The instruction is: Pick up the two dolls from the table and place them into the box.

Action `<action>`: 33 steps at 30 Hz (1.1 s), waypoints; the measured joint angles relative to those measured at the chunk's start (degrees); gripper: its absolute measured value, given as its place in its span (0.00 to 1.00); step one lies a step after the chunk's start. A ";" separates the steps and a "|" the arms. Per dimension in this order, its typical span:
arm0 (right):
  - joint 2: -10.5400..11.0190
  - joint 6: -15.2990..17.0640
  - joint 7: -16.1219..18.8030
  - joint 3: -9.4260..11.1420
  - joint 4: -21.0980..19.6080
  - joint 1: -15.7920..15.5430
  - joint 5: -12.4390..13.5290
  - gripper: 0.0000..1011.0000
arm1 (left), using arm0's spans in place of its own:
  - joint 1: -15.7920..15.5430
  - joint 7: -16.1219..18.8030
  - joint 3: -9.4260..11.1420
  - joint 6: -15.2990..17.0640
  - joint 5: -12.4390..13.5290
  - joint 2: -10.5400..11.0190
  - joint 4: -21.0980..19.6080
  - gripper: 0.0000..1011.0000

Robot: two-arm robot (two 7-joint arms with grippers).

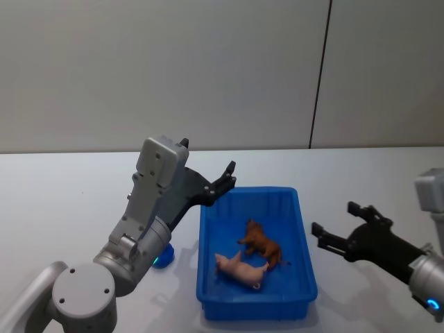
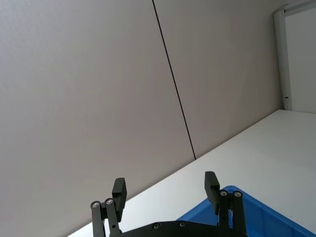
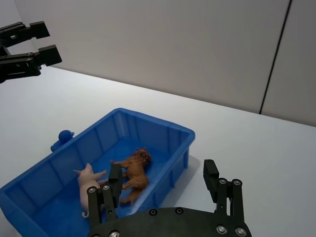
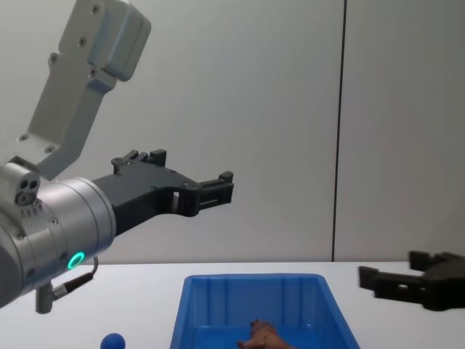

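Observation:
The blue box (image 1: 205, 277) stands on the white table (image 1: 69, 187). Inside it a brown lion doll (image 1: 261, 241) lies beside a pale pink pig doll (image 1: 239, 269); both also show in the right wrist view, the lion (image 3: 134, 168) and the pig (image 3: 90, 180). My left gripper (image 1: 229, 177) hangs open and empty above the box's far left corner, well above the rim (image 4: 251, 278). My right gripper (image 1: 336, 218) is open and empty, low over the table just right of the box.
A small blue round-topped piece (image 1: 164, 257) sits on the table just outside the box's left wall, under my left forearm. A plain grey wall rises behind the table. Bare tabletop lies to the far left and behind the box.

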 joint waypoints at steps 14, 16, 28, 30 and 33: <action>2.84 -1.77 -1.71 1.73 -1.89 -2.77 2.12 0.99 | 0.47 0.87 -0.06 0.68 0.22 0.16 -0.51 0.99; 3.04 -1.90 -1.83 1.87 -2.03 -2.96 2.27 0.99 | 0.81 1.57 -0.10 1.27 0.27 0.37 -0.95 0.99; 3.68 -2.27 -2.19 2.27 -2.48 -3.60 2.73 0.99 | 4.96 5.94 -0.79 5.75 -1.69 3.17 -4.88 0.99; 3.73 -2.31 -2.22 2.30 -2.51 -3.65 2.76 0.99 | 5.54 6.40 -0.88 6.22 -2.20 3.55 -5.20 0.99; 3.82 -2.36 -2.26 2.34 -2.56 -3.73 2.81 0.99 | 6.63 7.00 -1.11 6.85 -3.13 4.37 -5.71 0.99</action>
